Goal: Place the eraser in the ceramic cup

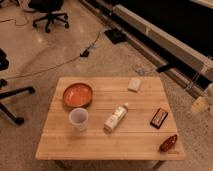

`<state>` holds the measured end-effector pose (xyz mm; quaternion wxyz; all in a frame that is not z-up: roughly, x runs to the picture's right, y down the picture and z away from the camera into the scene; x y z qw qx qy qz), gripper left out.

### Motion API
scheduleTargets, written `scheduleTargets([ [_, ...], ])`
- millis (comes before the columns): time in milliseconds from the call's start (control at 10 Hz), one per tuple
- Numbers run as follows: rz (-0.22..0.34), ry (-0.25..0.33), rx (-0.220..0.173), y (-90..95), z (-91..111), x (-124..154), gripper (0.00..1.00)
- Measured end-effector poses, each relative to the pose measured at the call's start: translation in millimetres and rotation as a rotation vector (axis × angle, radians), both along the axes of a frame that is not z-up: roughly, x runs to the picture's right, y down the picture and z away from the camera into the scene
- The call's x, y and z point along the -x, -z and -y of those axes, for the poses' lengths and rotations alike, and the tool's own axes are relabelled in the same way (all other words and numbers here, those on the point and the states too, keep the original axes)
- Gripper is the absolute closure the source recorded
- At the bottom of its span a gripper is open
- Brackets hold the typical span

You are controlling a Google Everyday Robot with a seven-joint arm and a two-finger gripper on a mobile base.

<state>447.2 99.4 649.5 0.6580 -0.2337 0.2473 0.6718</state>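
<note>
Pincer (200,106) noted as a pale shape beyond the right edge of the worktop (100,145), apart from every item; whether it is apart or together cannot be told. Eraser (134,84) lies flat near the far right corner. Ceramic cup (78,119) stands upright toward the left edge, just in front of the orange-red bowl (77,95). White bottle (115,118) lies on its side at centre. Dark packet (159,118) sits near the right edge, and a reddish item (168,143) at the near right corner.

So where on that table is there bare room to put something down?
The front strip of the table, nearer than the cup and bottle, is bare; so is the far edge between bowl and eraser. Bowl and cup crowd the left. The gripper hangs off the right side.
</note>
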Motion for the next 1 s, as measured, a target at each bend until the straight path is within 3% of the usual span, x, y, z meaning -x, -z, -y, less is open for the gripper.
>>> scheduleTargets([
  [1000, 0.017, 0.047, 0.035, -7.3, -13, 11, 0.6],
])
